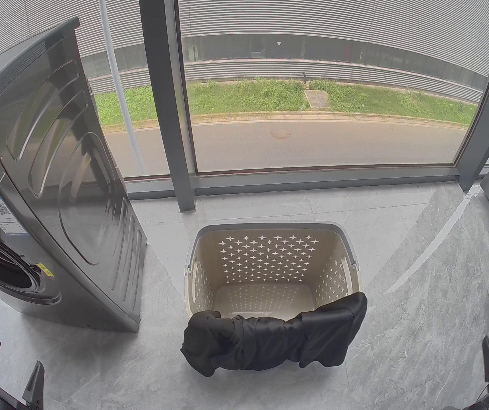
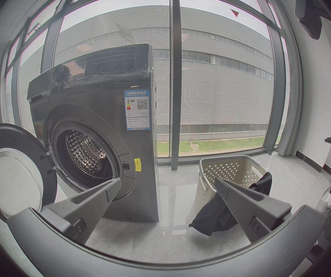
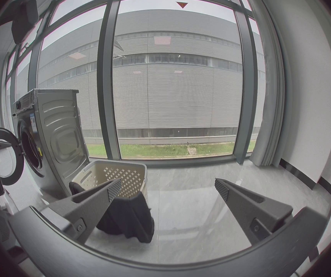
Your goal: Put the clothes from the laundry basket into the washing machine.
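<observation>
A cream laundry basket (image 1: 273,232) with star-shaped holes stands on the grey floor before the window. A black garment (image 1: 273,337) hangs over its near rim, partly outside; the same black garment (image 2: 215,214) (image 3: 125,216) shows in both wrist views. The dark grey washing machine (image 1: 56,177) stands to the basket's left, its round door (image 2: 13,170) swung open and the steel drum (image 2: 84,152) visible. My left gripper (image 1: 12,368) is low at the near left, open and holding nothing. My right gripper (image 3: 167,187) is at the near right, open and holding nothing.
A floor-to-ceiling window with a thick grey mullion (image 1: 167,86) runs behind the basket. A curtain (image 3: 267,97) hangs at the right wall. Bare marble floor (image 1: 426,291) spreads between the basket and both grippers.
</observation>
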You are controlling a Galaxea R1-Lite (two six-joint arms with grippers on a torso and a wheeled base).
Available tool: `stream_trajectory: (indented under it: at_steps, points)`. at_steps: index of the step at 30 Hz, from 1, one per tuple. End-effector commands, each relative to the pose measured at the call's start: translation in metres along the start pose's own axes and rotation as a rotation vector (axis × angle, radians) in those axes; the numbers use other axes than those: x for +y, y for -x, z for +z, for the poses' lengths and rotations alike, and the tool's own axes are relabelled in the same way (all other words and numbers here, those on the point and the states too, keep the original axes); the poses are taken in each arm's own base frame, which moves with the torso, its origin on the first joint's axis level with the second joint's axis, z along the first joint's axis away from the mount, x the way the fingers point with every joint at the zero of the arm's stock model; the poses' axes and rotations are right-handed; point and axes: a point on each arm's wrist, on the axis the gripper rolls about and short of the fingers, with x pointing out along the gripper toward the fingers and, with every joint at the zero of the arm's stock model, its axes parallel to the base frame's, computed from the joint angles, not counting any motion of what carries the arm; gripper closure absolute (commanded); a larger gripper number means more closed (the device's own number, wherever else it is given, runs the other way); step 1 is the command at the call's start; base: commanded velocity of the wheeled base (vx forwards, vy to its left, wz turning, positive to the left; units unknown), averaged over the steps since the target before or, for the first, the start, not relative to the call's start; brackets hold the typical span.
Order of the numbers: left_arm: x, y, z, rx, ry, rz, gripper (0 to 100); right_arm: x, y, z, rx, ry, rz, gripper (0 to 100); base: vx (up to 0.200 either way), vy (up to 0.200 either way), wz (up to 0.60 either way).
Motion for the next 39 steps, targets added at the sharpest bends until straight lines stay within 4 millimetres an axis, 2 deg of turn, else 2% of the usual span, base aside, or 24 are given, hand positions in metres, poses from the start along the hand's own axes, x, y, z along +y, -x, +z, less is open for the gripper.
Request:
stream_trajectory:
  at_steps: [1, 2, 3, 7, 8, 9, 12, 18, 19, 20, 27, 36, 39]
  points:
    - [0.000, 0.000, -0.005, 0.000, 0.000, 0.001, 0, 0.000, 0.014, 0.047, -0.173, 0.005, 0.003, 0, 0.000, 0.000, 0.00]
    - [0.000, 0.000, -0.005, -0.002, -0.001, 0.000, 0, -0.001, 0.018, 0.062, -0.145, 0.000, 0.018, 0, 0.000, 0.000, 0.00]
    - [0.000, 0.000, -0.005, -0.002, -0.001, 0.000, 0, -0.001, 0.018, 0.062, -0.145, 0.000, 0.018, 0, 0.000, 0.000, 0.00]
    - [0.000, 0.000, -0.005, 0.000, -0.001, 0.001, 0, -0.002, 0.006, 0.056, 0.080, -0.013, 0.157, 0, -0.200, 0.000, 0.00]
    - [0.000, 0.000, -0.005, -0.002, -0.001, 0.001, 0, -0.003, 0.005, 0.056, 0.085, -0.013, 0.160, 0, -0.200, 0.000, 0.00]
    - [0.000, 0.000, -0.005, -0.002, 0.000, 0.001, 0, -0.002, -0.005, 0.052, 0.162, -0.015, 0.200, 0, -0.200, 0.000, 0.00]
    - [0.000, 0.000, -0.005, -0.002, 0.003, 0.003, 0, 0.000, -0.020, 0.054, 0.240, -0.034, 0.274, 0, -0.200, 0.000, 0.00]
    - [0.000, 0.000, -0.005, 0.000, 0.005, 0.003, 0, 0.010, -0.058, 0.062, 0.382, -0.074, 0.365, 0, 0.000, 0.000, 0.00]
    - [0.000, 0.000, -0.005, 0.000, 0.005, 0.003, 0, 0.010, -0.059, 0.062, 0.385, -0.076, 0.368, 0, 0.000, 0.000, 0.00]
    - [0.000, 0.000, -0.005, 0.000, 0.006, 0.003, 0, 0.014, -0.069, 0.062, 0.418, -0.084, 0.388, 0, 0.000, 0.000, 0.00]
    - [0.000, 0.000, -0.005, 0.000, -0.003, 0.000, 0, 0.028, -0.119, 0.064, 0.500, -0.128, 0.375, 0, 0.000, 0.000, 0.00]
    - [0.000, 0.000, -0.005, -0.002, -0.001, 0.000, 0, 0.037, -0.147, 0.046, 0.661, -0.111, 0.348, 0, 0.000, 0.000, 0.00]
    - [0.000, 0.000, -0.005, -0.002, -0.004, 0.000, 0, 0.039, -0.155, 0.040, 0.711, -0.115, 0.344, 0, -0.200, 0.000, 0.00]
